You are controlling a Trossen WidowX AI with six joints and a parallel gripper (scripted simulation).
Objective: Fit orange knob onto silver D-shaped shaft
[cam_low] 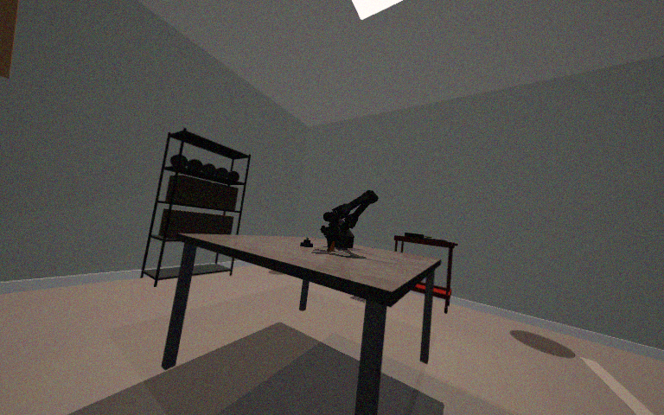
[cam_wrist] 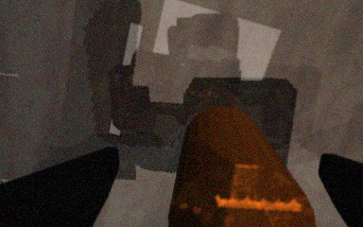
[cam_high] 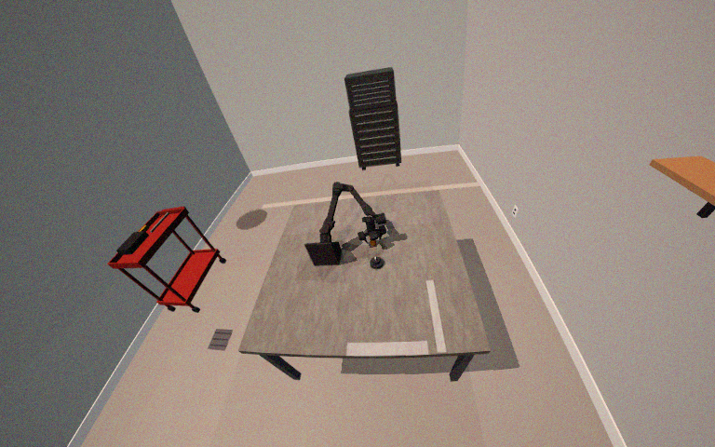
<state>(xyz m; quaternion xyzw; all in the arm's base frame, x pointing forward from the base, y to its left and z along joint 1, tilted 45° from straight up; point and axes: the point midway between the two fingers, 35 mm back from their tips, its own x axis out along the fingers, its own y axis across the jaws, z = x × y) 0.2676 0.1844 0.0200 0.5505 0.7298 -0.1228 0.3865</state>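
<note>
The orange knob appears to stand on the table, below the wrist. In the wrist view it is large and lies between the two black fingers, with a gap on each side. My gripper is open around the knob and holds nothing. The dark round pedestal stands a short way from the knob, nearer the front edge in the top view. Its shaft is a small upright post; its flat side is too small to make out. The knob's underside and hole are hidden.
The wooden table carries the arm's dark base. Pale strips lie near its front right. A red cart and a black shelf rack stand away from the table.
</note>
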